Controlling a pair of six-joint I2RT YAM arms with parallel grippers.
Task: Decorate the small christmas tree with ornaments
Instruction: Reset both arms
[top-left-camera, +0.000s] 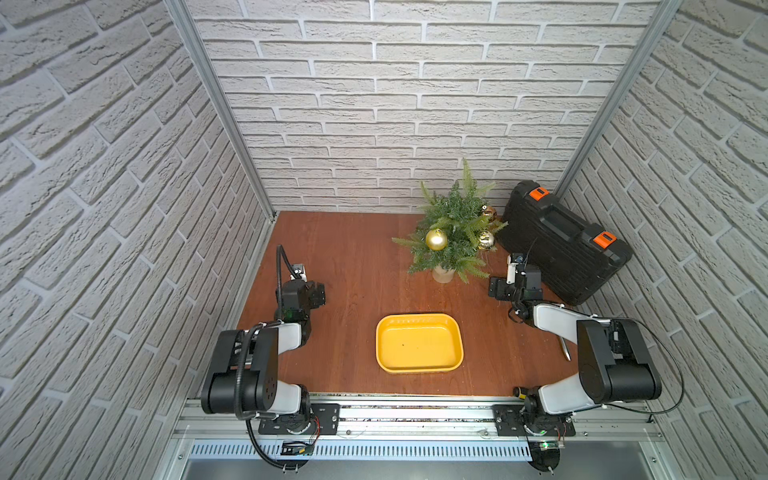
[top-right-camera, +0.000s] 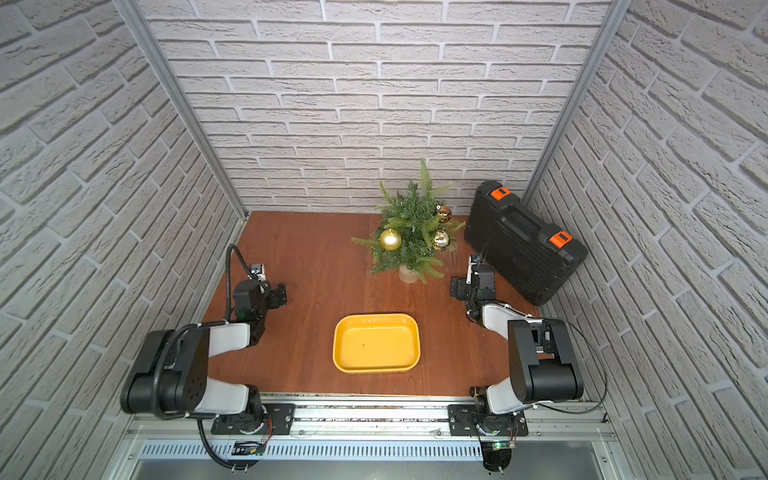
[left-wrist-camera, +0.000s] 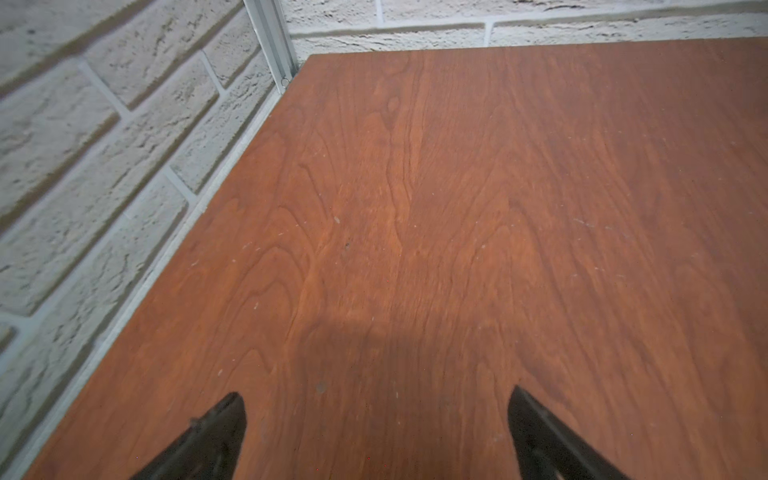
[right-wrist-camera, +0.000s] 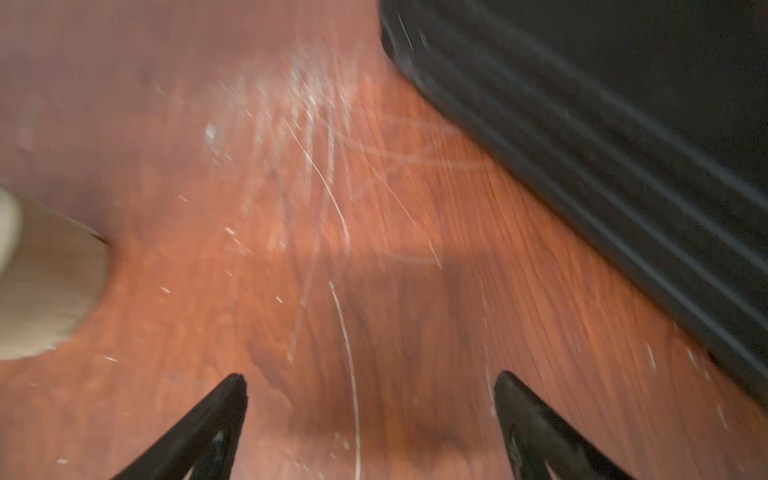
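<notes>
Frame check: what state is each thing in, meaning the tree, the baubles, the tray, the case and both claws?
Small christmas tree: upright in its pot.
Matte gold ball: on the tree.
Shiny pale-gold ball: on the tree.
Amber-brown ball: on the tree.
Yellow tray: empty.
Black case: shut.
Left claw: open, empty.
Right claw: open, empty; wrist view blurred.

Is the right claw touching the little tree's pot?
Apart. The right wrist view shows bare table between the open right claw and the pot.
</notes>
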